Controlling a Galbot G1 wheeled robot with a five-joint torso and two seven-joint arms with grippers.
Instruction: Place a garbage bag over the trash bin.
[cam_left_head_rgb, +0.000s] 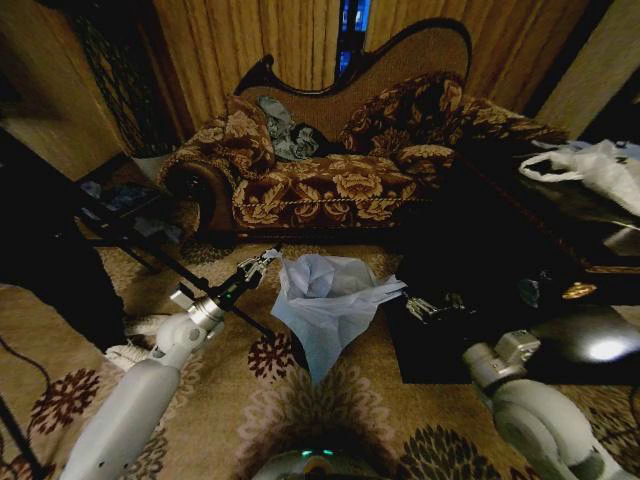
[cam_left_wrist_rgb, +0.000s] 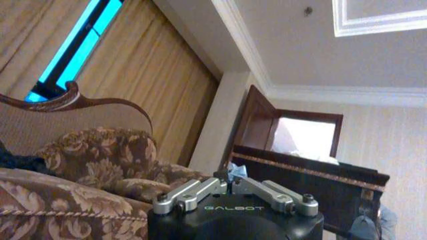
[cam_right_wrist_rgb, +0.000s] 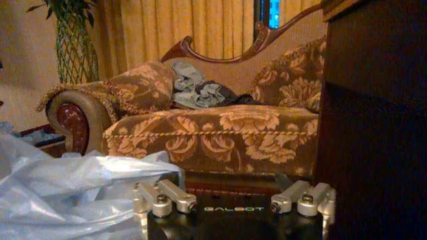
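Head view: the garbage bag (cam_left_head_rgb: 325, 300) hangs above the patterned carpet (cam_left_head_rgb: 250, 410) in front of the sofa (cam_left_head_rgb: 330, 180), its mouth spread wide at the top and its body tapering to a point below. The left end effector (cam_left_head_rgb: 262, 264) is at the bag's upper left edge, touching the film. The right end effector (cam_left_head_rgb: 432, 306) sits low at the bag's right side, near a stretched corner of the film, against a dark cabinet (cam_left_head_rgb: 520, 300).

Left wrist view: the left end effector (cam_left_wrist_rgb: 230, 186) has its fingers drawn together, with a small piece of pale blue film (cam_left_wrist_rgb: 235, 172) pinched between the tips.

Right wrist view: the right end effector (cam_right_wrist_rgb: 233, 197) has its fingers spread well apart, with nothing between them. The bag (cam_right_wrist_rgb: 73, 192) lies bunched just beside one finger (cam_right_wrist_rgb: 163, 197).

A grey-blue garment (cam_left_head_rgb: 290, 135) lies on the sofa seat. A white plastic bag (cam_left_head_rgb: 595, 170) rests on the worktop (cam_left_head_rgb: 560, 225) at the right.
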